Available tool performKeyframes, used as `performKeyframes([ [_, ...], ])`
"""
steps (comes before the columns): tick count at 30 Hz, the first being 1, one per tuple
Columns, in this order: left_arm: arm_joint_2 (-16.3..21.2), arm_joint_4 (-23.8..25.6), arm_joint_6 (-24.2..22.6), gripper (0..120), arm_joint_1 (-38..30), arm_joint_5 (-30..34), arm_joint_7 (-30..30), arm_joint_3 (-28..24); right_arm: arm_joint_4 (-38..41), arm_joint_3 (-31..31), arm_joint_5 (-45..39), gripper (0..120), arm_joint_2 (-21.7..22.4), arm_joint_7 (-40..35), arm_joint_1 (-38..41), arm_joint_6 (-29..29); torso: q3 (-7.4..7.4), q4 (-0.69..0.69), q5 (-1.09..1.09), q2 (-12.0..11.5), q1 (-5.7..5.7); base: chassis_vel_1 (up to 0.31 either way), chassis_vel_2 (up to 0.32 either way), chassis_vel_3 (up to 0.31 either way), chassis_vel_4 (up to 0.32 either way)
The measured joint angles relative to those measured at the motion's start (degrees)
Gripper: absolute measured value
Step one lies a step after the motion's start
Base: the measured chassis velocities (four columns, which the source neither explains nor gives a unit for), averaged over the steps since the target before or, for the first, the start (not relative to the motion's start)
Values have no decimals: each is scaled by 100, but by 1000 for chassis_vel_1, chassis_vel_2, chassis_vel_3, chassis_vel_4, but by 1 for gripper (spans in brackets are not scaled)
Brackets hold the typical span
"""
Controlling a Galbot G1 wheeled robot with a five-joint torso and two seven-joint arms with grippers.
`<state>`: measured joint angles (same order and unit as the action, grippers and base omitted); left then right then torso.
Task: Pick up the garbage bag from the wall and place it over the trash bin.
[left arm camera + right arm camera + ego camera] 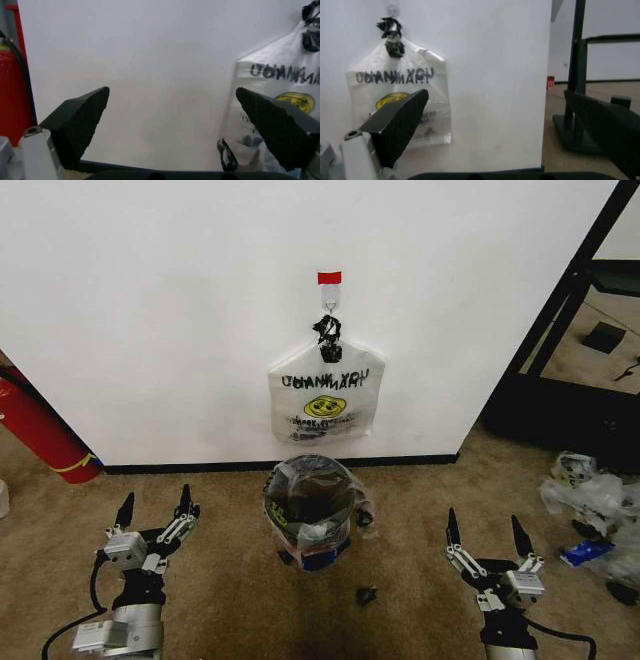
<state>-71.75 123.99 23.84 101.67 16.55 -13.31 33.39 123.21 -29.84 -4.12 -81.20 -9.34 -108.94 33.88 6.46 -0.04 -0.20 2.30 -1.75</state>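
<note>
The garbage bag (325, 395), thin white plastic with black lettering and a yellow smiley, hangs by its knotted handles from a small hook (330, 302) under a red tape strip on the white wall (180, 310). Directly below it on the carpet stands the trash bin (300, 525), dark and round, with a see-through plastic bag over it. My left gripper (155, 505) is open, raised and left of the bin. My right gripper (487, 530) is open, raised and right of it. The left wrist view shows the bag (280, 75) past the open left gripper (172, 90). The right wrist view shows the bag (395, 63) beyond the open right gripper (495, 93).
A red cylinder with a yellow band (40, 435) leans at the wall's left end. A black metal frame (560, 330) stands at the right. A heap of clear wrappers (590, 490) lies on the carpet at the right. A small black scrap (366, 594) lies in front of the bin.
</note>
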Motion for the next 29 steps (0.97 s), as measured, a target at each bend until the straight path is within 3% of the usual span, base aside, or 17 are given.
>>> performKeyframes([
  [14, -125, -101, 145, 99, -17, -530, 74, -286, 59, 257, 614, 100, -95, -61, 52, 72, 0, 0, 0, -1, -1, 0, 0, 0, 0],
  [29, -146, -95, 150, 99, 3, -615, 79, -366, -13, 312, 706, 100, -123, -67, 33, 158, 0, 0, 0, -1, 0, 0, 0, 0, 0],
])
